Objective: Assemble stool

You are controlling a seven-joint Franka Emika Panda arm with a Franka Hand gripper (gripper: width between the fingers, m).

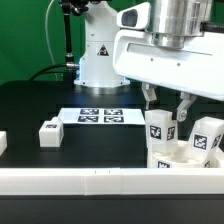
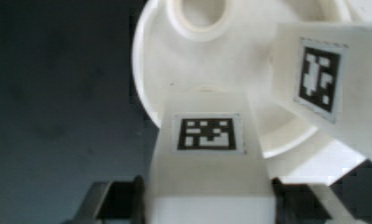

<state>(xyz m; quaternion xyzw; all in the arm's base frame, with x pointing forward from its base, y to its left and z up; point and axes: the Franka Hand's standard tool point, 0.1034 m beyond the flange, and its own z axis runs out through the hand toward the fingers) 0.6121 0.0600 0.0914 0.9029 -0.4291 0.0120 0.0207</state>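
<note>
The round white stool seat (image 1: 186, 160) lies at the exterior view's right, behind the front rail. Two tagged white legs stand on it: one (image 1: 160, 128) under my gripper (image 1: 166, 112) and one (image 1: 206, 136) further right. A third leg (image 1: 50, 132) lies loose on the black table to the left. In the wrist view, my gripper (image 2: 213, 205) is shut on the near leg (image 2: 209, 150), which fills the gap between both fingers (image 2: 121, 200). The seat (image 2: 183, 70) lies beyond it, with an open screw hole (image 2: 209, 12) and the other leg (image 2: 325, 75).
The marker board (image 1: 100, 116) lies flat on the table in front of the robot base. A long white border rail (image 1: 90, 181) runs along the front edge. A small white part (image 1: 3, 143) shows at the left edge.
</note>
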